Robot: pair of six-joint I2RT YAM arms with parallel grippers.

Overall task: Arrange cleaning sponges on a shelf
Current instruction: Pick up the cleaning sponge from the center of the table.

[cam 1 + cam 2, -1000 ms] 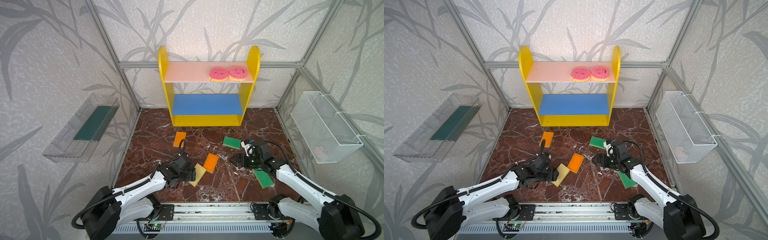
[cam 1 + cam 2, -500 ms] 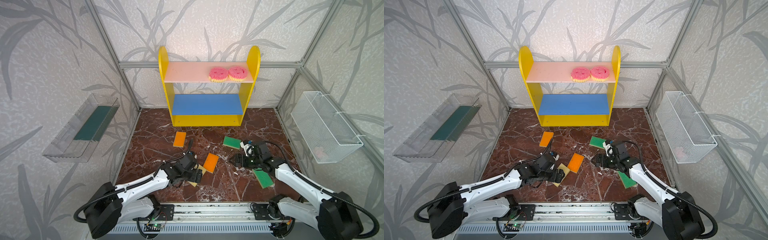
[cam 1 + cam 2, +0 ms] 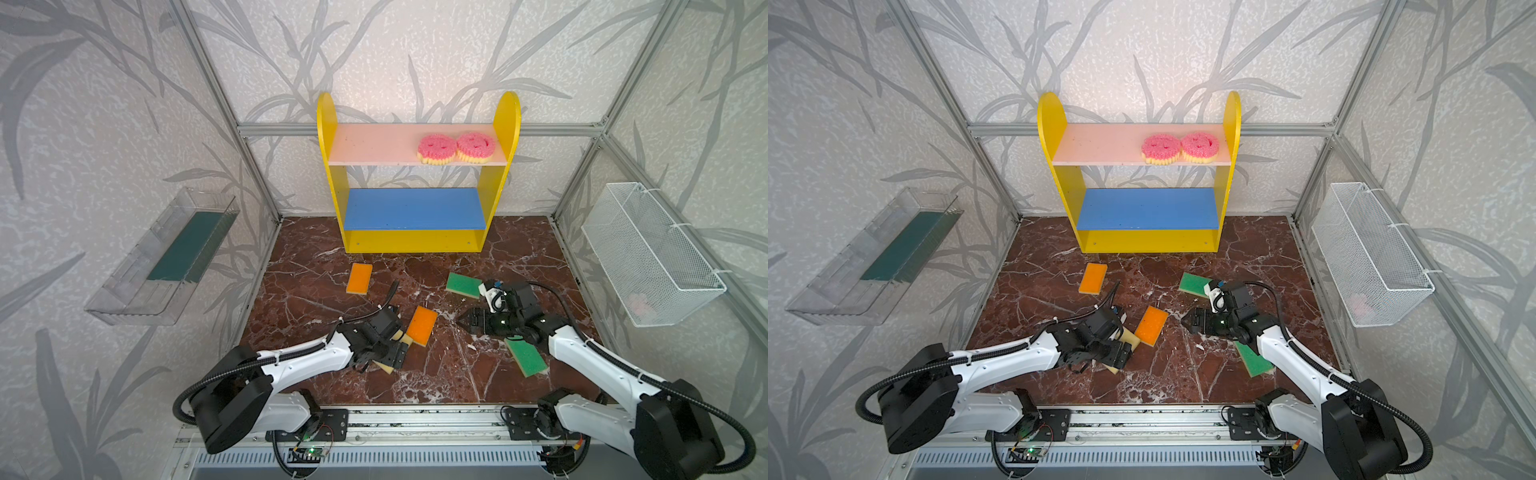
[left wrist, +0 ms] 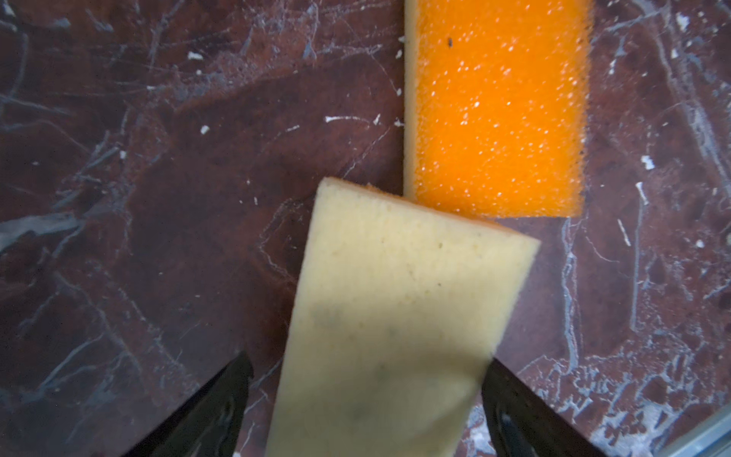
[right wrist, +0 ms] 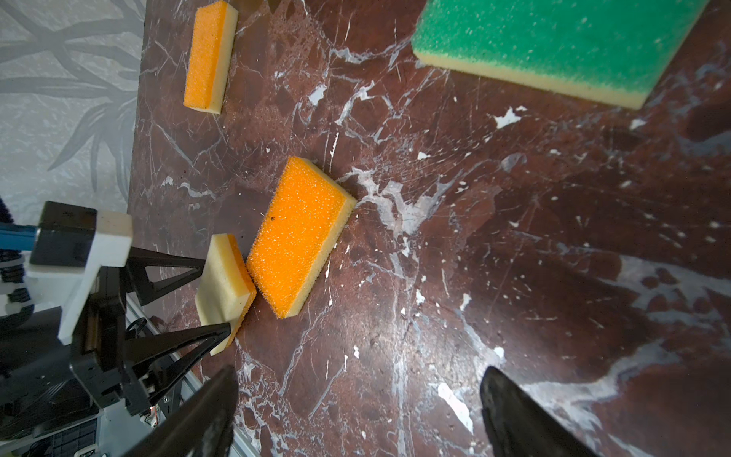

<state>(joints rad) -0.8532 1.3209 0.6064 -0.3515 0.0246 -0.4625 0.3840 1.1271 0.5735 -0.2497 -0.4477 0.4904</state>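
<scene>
Sponge, yellow side up, lies between spread, unclamped jaws of left gripper; orange sponge touches it at two o'clock. Right gripper gapes, empty.

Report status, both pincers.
Left pincer open, straddling upturned sponge. Right pincer open, empty. Two pink sponges on shelf, five on floor. Orange sponge touches upturned one.

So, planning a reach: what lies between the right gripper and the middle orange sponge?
Only bare marble floor between right gripper and that orange sponge, in the right wrist view.
</scene>
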